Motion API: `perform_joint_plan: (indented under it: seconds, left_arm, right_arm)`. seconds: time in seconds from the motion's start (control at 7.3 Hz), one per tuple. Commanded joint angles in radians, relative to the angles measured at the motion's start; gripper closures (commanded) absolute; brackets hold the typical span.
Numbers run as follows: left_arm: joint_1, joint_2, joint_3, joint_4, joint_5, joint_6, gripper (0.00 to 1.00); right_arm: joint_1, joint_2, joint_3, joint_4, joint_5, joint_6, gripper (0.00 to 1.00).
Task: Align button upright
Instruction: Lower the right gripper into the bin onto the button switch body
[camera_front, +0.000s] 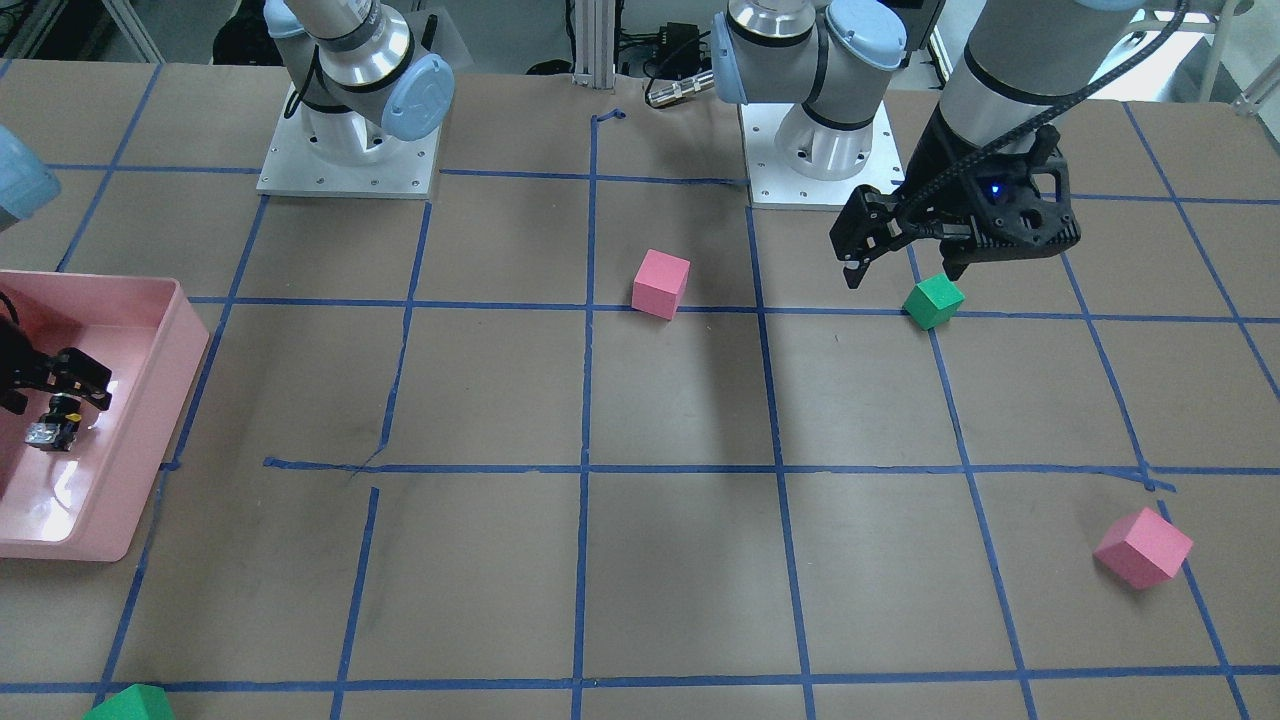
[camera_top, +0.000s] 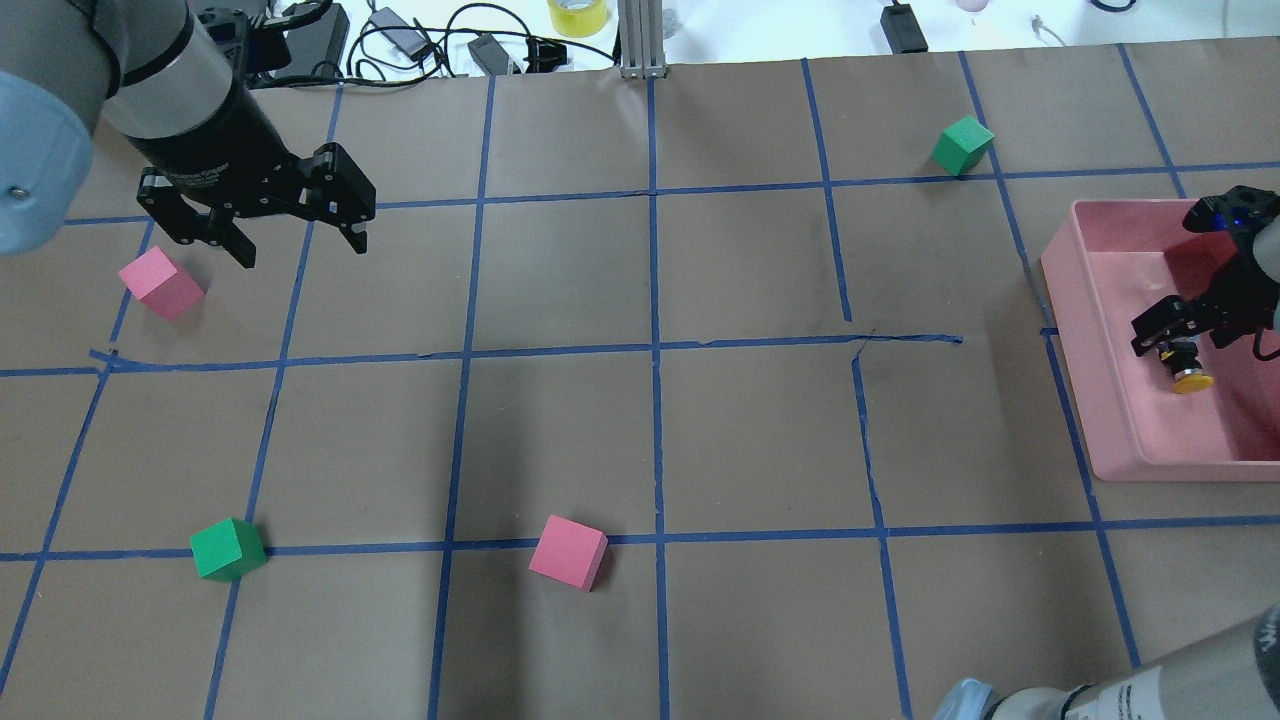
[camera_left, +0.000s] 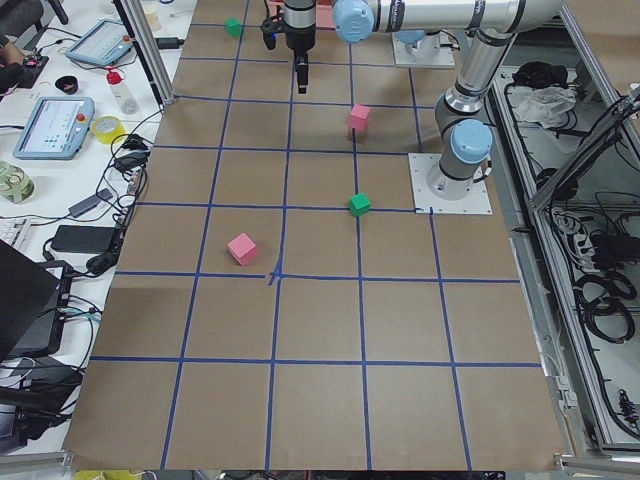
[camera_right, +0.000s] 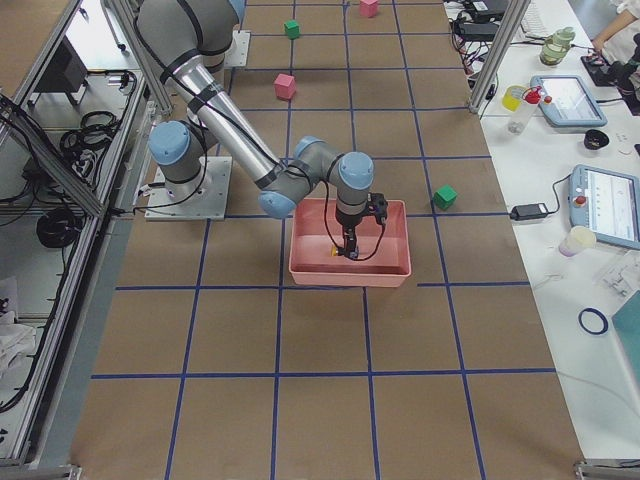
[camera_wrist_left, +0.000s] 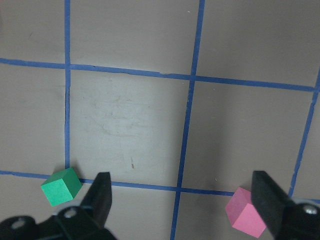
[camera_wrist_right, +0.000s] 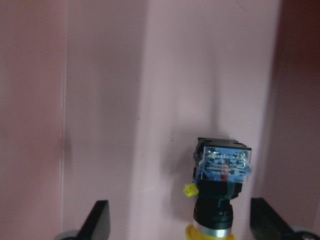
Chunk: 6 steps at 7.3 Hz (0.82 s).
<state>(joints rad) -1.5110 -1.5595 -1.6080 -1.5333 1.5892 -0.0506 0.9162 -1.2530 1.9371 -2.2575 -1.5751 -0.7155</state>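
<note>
Resting on its side in the pink tray: the button.

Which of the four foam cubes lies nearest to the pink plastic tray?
The green foam cube beyond the pink plastic tray's corner; the other green cube and both pink cubes lie much farther off.

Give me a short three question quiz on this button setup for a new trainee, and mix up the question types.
1. How many foam cubes show in the overhead view?
2. True or false: the left gripper is shut on the button.
3. The button lies: A, beside a foam cube; B, in the pink tray; C, between the left gripper's fingers.
Key: 1, four. 2, false; it is open and empty. 3, B.
</note>
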Motion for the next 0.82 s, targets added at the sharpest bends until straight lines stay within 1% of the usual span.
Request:
perform_joint_plan:
  seconds: [0.0, 0.55, 0.69]
  left_arm:
    - [0.0, 0.002, -0.012, 0.004, 0.0, 0.0, 0.0]
    - [0.0, 0.002, -0.012, 0.004, 0.0, 0.0, 0.0]
    - [0.0, 0.002, -0.012, 0.004, 0.002, 0.0, 0.0]
  right_arm:
    - [0.001, 0.03, 0.0, -0.039, 0.004, 0.002, 0.0]
    - [0.0, 0.037, -0.001, -0.04, 0.004, 0.002, 0.0]
    - [0.0, 0.04, 0.002, -0.059, 0.003, -0.008, 0.0]
